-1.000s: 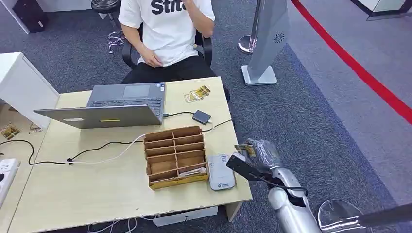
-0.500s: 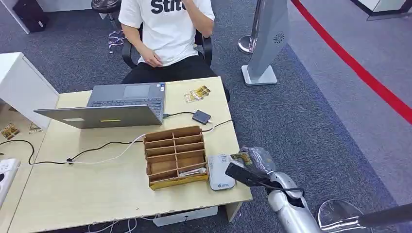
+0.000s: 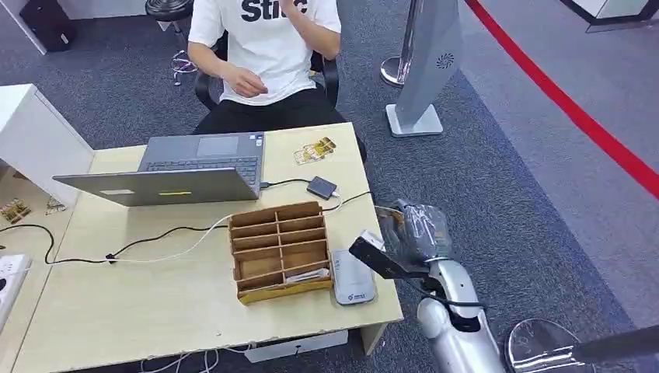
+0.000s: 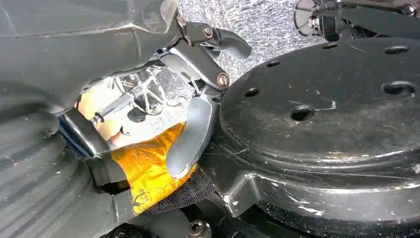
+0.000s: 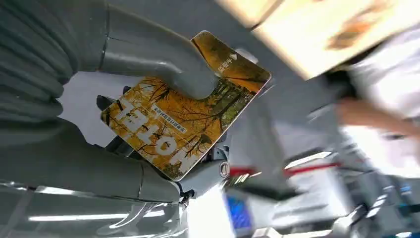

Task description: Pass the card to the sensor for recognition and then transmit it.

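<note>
up close, right hand (image 5: 148, 124) pinching yellow card (image 5: 183, 104), head view adds grey sensor (image 3: 353, 276) nearby, left hand (image 4: 188, 99) holding nothing

The card (image 5: 183, 119) carries a golden-yellow autumn-tree pattern with white lettering. The right hand (image 5: 148, 64) is grey, with a ribbed cover. The desk (image 3: 116, 311) is pale wood; the sensor (image 3: 353, 277) on it is light grey-white. The divided box (image 3: 280, 250) is brown, the laptop (image 3: 198, 167) grey, the cable (image 3: 155, 237) black. The carpet (image 3: 497, 194) is dark grey with a red barrier belt above it. The person's shirt (image 3: 268, 47) is white with black lettering.
</note>
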Action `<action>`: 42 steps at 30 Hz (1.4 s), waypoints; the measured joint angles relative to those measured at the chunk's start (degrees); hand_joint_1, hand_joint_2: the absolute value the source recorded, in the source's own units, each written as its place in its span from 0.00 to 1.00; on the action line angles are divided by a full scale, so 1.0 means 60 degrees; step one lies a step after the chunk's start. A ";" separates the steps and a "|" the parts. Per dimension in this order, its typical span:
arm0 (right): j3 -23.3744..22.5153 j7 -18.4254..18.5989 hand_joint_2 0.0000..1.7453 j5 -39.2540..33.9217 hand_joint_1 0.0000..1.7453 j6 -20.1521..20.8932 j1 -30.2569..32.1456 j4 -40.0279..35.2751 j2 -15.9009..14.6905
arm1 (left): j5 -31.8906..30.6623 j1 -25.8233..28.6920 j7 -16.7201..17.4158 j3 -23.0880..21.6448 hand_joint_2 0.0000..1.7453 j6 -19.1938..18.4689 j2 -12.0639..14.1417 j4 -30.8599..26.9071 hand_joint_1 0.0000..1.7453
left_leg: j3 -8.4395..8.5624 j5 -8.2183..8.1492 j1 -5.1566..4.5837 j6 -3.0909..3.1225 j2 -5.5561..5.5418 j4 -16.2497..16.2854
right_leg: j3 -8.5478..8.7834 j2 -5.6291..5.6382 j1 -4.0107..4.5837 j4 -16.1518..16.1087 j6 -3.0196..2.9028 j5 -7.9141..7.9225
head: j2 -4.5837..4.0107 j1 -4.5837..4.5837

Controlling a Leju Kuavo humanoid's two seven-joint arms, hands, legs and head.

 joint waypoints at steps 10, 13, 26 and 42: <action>0.3466 -0.1442 1.00 -0.4806 1.00 0.3115 -0.4045 0.0097 0.1907 | -0.0681 -0.0242 0.0069 -0.0507 1.00 -0.0940 0.0448 0.0011 0.00 | -0.0022 0.0064 0.0027 -0.0030 0.0042 -0.0010 | -0.0037 0.0032 0.0019 0.0028 -0.0024 0.0047 | 0.0000 0.0007; 0.3990 -0.0688 1.00 -0.4956 1.00 0.3283 -0.5407 0.1023 0.2437 | -0.0904 -0.0358 0.0157 -0.0714 1.00 -0.1079 0.0546 0.0011 0.00 | -0.0023 0.0068 0.0031 -0.0036 0.0043 -0.0010 | -0.0042 0.0034 0.0023 0.0032 -0.0030 0.0052 | 0.0000 0.0004; 0.6901 0.1410 1.00 -0.8102 1.00 0.1956 -0.8606 0.4672 0.3118 | -0.1301 -0.0648 0.0404 -0.1344 1.00 -0.1162 0.0805 0.0011 0.00 | -0.0030 0.0067 0.0033 -0.0036 0.0022 -0.0009 | -0.0040 0.0021 0.0025 0.0024 -0.0030 0.0052 | 0.0000 0.0007; 0.7081 0.2925 1.00 -0.2073 0.95 0.0314 -0.8633 0.6143 0.3140 | -0.1417 -0.0676 0.0401 -0.1603 1.00 -0.1137 0.0751 0.0011 0.00 | -0.0035 0.0068 0.0034 -0.0037 0.0019 -0.0007 | -0.0047 0.0020 0.0025 0.0024 -0.0032 0.0054 | 0.0000 0.0007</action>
